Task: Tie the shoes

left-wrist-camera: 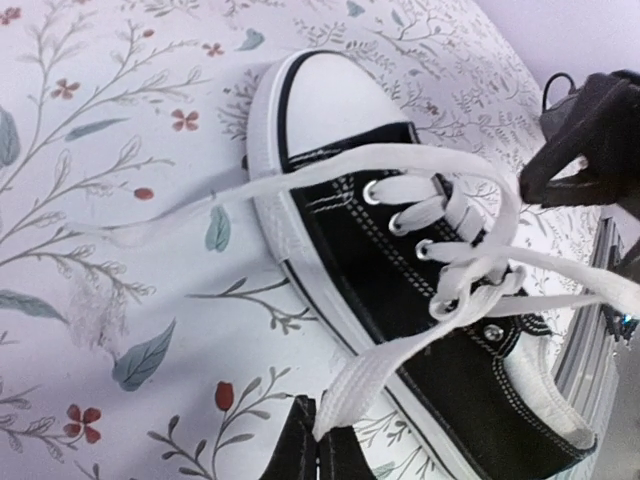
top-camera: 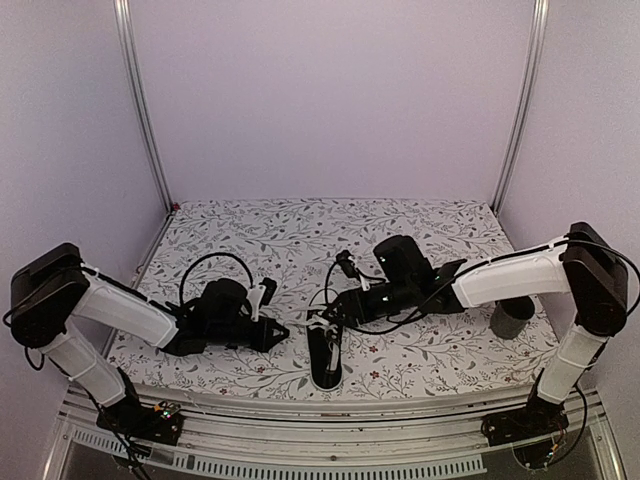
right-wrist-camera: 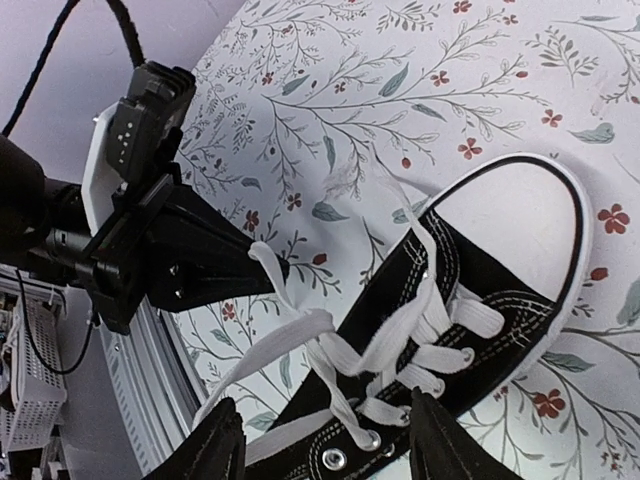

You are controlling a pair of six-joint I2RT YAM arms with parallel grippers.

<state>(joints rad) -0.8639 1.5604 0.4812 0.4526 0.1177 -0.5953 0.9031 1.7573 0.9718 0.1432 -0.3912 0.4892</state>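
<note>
The black sneaker (top-camera: pixel 325 362) with white toe cap lies near the table's front edge, between the arms. In the left wrist view the shoe (left-wrist-camera: pixel 400 270) has its laces crossed over the eyelets. My left gripper (left-wrist-camera: pixel 315 455) is shut on one end of a white lace (left-wrist-camera: pixel 395 365), pulled out to the shoe's side. It also shows in the top view (top-camera: pixel 282 333) and in the right wrist view (right-wrist-camera: pixel 262 265). My right gripper (right-wrist-camera: pixel 325 445) is open, its fingers (right-wrist-camera: pixel 440 435) straddling the shoe (right-wrist-camera: pixel 500 290) over the crossed laces (right-wrist-camera: pixel 330 345), holding nothing. In the top view it (top-camera: pixel 325 315) hovers above the shoe.
A dark grey mug (top-camera: pixel 512 320) stands at the right under the right arm. The floral tablecloth (top-camera: pixel 300 225) covers the table. A metal rail (top-camera: pixel 330 405) runs along the front edge just below the shoe. The laces are threaded through the shoe.
</note>
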